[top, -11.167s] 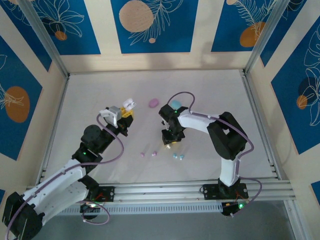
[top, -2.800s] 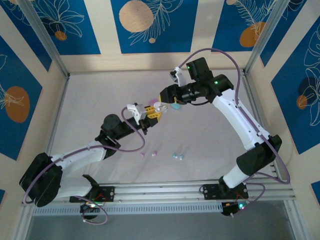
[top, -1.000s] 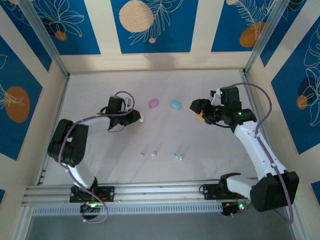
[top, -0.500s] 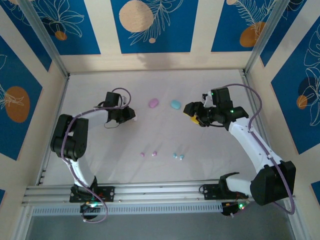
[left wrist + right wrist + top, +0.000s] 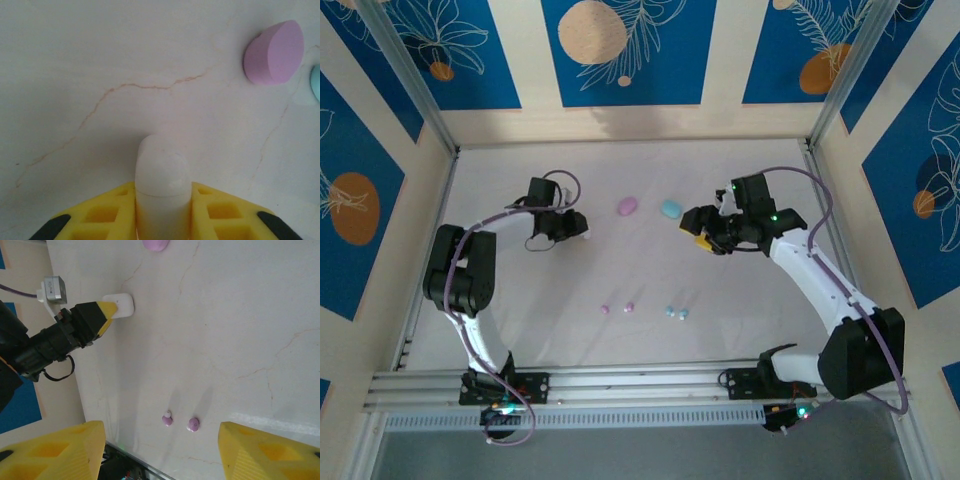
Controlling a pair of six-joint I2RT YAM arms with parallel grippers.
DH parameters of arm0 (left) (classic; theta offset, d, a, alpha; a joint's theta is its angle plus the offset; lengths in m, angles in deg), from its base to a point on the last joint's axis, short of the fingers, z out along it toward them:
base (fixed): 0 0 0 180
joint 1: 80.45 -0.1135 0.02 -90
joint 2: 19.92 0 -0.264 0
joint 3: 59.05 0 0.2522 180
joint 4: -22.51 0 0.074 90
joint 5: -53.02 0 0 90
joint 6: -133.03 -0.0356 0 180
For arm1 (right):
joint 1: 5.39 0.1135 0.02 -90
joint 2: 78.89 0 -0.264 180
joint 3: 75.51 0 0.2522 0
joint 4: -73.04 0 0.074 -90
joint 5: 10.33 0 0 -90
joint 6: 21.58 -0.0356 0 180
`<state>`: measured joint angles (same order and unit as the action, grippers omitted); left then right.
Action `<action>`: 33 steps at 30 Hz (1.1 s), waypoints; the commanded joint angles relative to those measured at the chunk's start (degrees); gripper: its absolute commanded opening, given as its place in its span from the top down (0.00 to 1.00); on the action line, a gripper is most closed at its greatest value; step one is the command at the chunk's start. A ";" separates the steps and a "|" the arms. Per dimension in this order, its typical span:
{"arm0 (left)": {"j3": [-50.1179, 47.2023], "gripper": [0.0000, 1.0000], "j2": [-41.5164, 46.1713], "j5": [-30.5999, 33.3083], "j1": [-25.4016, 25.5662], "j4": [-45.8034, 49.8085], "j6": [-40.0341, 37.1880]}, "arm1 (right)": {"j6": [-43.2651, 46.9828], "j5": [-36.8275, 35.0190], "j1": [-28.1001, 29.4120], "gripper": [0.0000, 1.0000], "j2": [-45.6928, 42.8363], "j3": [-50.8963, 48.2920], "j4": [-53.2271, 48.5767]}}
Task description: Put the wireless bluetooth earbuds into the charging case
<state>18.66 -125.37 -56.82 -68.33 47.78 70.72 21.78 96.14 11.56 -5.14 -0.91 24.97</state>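
Bare table (image 5: 650, 260) between cases (image 5: 627, 206) and earbuds (image 5: 629, 307)

left jaws pinching white case (image 5: 161, 190), right jaws standing apart

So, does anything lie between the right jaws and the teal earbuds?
Nothing visible does. In the top view, bare table lies between the right jaws and the teal earbuds. The teal case lies on the far side, the pink earbuds off to the left.

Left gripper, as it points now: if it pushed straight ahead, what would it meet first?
Probably nothing: in the left wrist view the left gripper, holding the white case, faces bare table. The pink case sits well to the right of that line, though depth is hard to judge.
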 commanded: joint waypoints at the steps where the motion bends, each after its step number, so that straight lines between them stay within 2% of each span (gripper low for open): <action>1: 2.71 0.64 -1.16 4.28 -0.82 6.68 -3.89 | 1.82 -0.47 0.62 0.38 1.39 2.64 -2.36; 10: 2.50 0.52 1.17 8.72 -0.80 8.64 -5.09 | 7.16 -2.17 1.87 0.38 4.49 5.44 -4.26; 15: 2.18 0.48 4.10 10.14 -0.87 9.65 -5.65 | 14.98 -6.15 3.74 0.38 6.75 7.35 -3.36; 19: -0.93 0.47 8.95 8.74 -0.80 6.77 -5.31 | 24.45 -11.45 5.92 0.38 11.84 9.69 -0.72; 22: -4.32 0.47 13.53 5.42 -0.72 2.57 -4.00 | 27.72 -13.09 6.26 0.38 17.76 14.29 -0.06; 25: -7.12 0.46 16.61 2.88 0.34 -3.24 -3.41 | 25.32 -12.79 6.29 0.39 24.81 22.34 -3.71; 27: -6.45 0.46 16.48 2.28 1.84 -5.29 -6.05 | 22.53 -12.35 6.25 0.40 28.28 25.96 -5.37; 33: 1.26 0.47 9.61 3.69 7.65 -4.12 -21.00 | 14.89 -9.69 5.29 0.40 25.84 20.57 0.59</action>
<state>15.64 -112.35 -52.18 -63.65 44.81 59.52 41.11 84.38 17.59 23.85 22.56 23.49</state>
